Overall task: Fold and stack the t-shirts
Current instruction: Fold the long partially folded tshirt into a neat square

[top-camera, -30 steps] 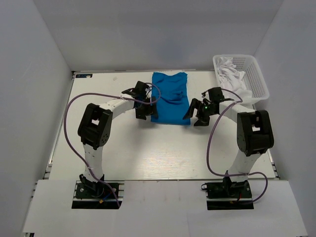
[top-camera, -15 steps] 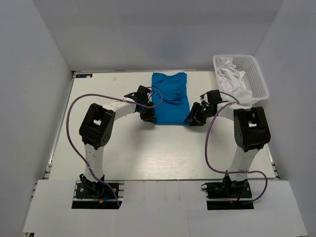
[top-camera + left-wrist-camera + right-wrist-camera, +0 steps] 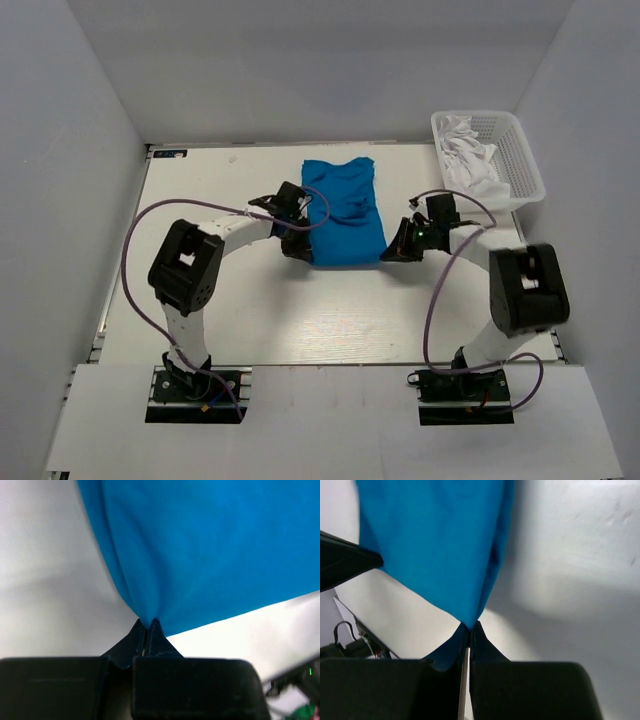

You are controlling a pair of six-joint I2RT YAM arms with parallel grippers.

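Observation:
A blue t-shirt (image 3: 343,208) lies folded lengthwise on the white table, in the middle towards the back. My left gripper (image 3: 303,252) is shut on its near left corner, and the cloth (image 3: 210,550) rises in a pinched peak from the fingertips (image 3: 156,628). My right gripper (image 3: 390,252) is shut on the near right corner, where the blue cloth (image 3: 435,545) also tapers into the closed fingers (image 3: 479,630). White t-shirts (image 3: 468,158) lie heaped in the basket at the back right.
A white mesh basket (image 3: 520,150) stands at the table's back right corner. Purple cables loop from both arms over the table (image 3: 300,310). Grey walls close in the table on the left, back and right.
Both grippers have moved in to the shirt's near corners and closed on them. The shirt's near edge has been drawn towards the arms and its far end has shifted.

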